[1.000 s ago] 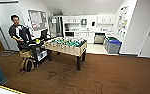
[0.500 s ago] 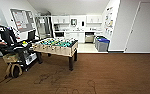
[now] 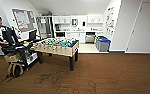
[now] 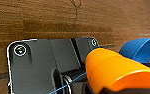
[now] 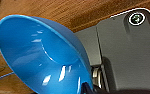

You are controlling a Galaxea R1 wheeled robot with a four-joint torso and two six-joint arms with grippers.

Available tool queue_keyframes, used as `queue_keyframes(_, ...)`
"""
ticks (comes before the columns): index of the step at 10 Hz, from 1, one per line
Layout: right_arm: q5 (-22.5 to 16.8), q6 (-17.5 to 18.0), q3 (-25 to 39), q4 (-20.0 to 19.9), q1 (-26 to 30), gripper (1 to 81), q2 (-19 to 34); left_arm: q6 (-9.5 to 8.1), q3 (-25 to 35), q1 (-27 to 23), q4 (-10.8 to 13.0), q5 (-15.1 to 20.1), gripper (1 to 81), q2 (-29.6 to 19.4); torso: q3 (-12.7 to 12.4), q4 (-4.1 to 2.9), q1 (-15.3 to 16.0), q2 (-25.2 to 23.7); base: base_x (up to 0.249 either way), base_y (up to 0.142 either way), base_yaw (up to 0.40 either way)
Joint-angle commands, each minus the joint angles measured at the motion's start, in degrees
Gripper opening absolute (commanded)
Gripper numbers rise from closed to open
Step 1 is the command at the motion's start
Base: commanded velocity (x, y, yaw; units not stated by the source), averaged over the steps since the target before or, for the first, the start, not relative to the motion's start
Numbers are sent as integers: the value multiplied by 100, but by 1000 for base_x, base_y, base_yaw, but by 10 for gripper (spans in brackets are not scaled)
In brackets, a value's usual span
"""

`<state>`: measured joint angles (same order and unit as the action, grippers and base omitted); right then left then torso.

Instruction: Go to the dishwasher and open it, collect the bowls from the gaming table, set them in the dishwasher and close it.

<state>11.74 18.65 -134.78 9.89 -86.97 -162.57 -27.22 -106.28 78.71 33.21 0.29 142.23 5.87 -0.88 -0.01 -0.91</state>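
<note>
- A foosball table (image 3: pixel 57 46) with a green field stands left of centre in the head view, on a brown wood-look floor (image 3: pixel 111 72).
- At the far left of that frame, a person (image 3: pixel 2 33) sits behind a dark control rig (image 3: pixel 23 53) on a wheeled cart.
- In the background, upper centre, a kitchenette with white cabinets (image 3: pixel 73 20) runs along the back wall; a steel-fronted dishwasher (image 3: pixel 90 38) sits under the counter, right of centre.
- Just right of the dishwasher, a grey bin with a blue lid (image 3: pixel 103 44) rests on the pale kitchen floor.
- A white door (image 3: pixel 146 27) fills the right edge of the head view.
- In the left wrist view, an orange bowl (image 4: pixel 111 71) looms at lower right, apparently at the left gripper; whether its fingers clamp the bowl cannot be told.
- Beyond it, at the right edge, a blue bowl (image 4: pixel 139 50) shows above the floor.
- In the right wrist view, the blue bowl (image 5: pixel 41 55) takes up the left half of the frame, its hollow facing the camera; the state of the right gripper's fingers cannot be told.
</note>
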Motion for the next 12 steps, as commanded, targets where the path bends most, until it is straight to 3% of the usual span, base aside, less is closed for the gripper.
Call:
queue_keyframes(1, -260, -28, 67, 128, 219, 10, 38, 6, 151, -334, 63, 172, 10, -159, 0, 0, 1, 0, 0, 0, 0)
queue_keyframes(5, -260, -28, 67, 136, 219, 10, 38, 15, 151, -317, 63, 164, 10, -159, 0, 0, 1, 0, 0, 0, 0)
queue_keyframes(12, -260, -37, 58, 136, 210, 10, 29, 15, 151, -308, 116, 138, 10, -150, -2, 0, 1, -6, 86, 0, 0)
